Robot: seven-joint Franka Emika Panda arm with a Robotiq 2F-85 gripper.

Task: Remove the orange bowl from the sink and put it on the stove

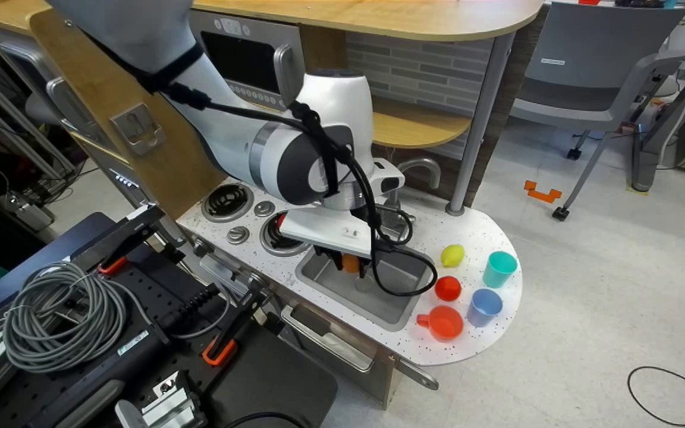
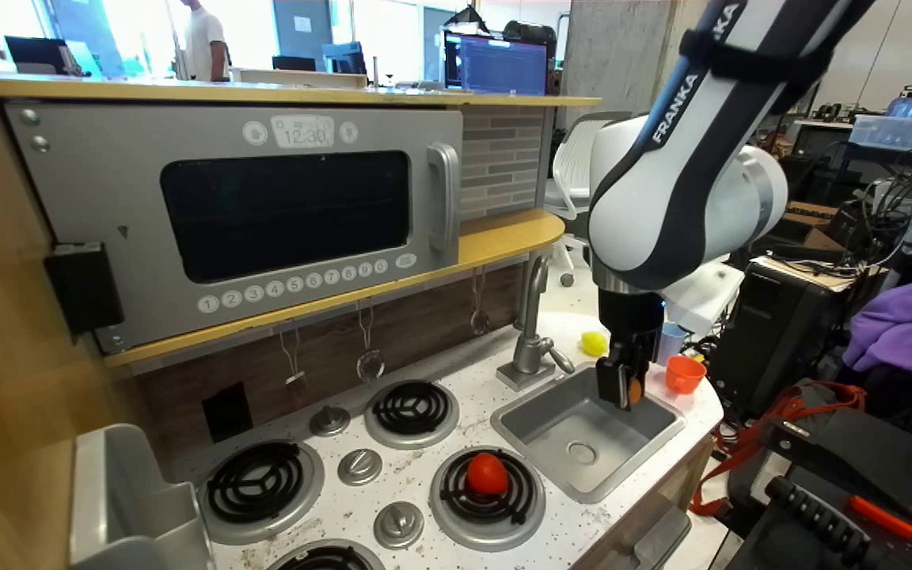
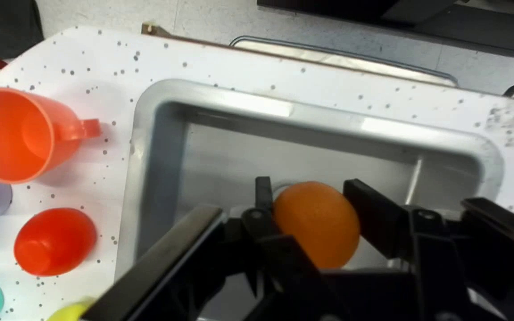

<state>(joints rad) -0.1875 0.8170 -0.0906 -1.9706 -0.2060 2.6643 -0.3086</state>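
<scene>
The orange bowl (image 3: 319, 223) is between the two black fingers of my gripper (image 3: 309, 196) in the wrist view, its rounded side showing. The fingers press on it from both sides. In both exterior views the gripper (image 2: 624, 388) holds the bowl (image 1: 351, 263) above the grey sink (image 1: 394, 324), over its basin. The sink rim (image 3: 221, 98) surrounds it in the wrist view. The stove (image 2: 416, 467) lies beside the sink, with black coil burners. A red round item (image 2: 488, 473) sits on the burner nearest the sink. The arm hides part of the stove in an exterior view.
The curved faucet (image 2: 533, 317) stands behind the sink. On the counter's rounded end are a red cup (image 1: 445, 323), a blue cup (image 1: 485, 307), a teal cup (image 1: 499, 268), another red round item (image 1: 448, 288) and a yellow lemon (image 1: 453, 255). A microwave (image 2: 290, 214) overhangs the stove.
</scene>
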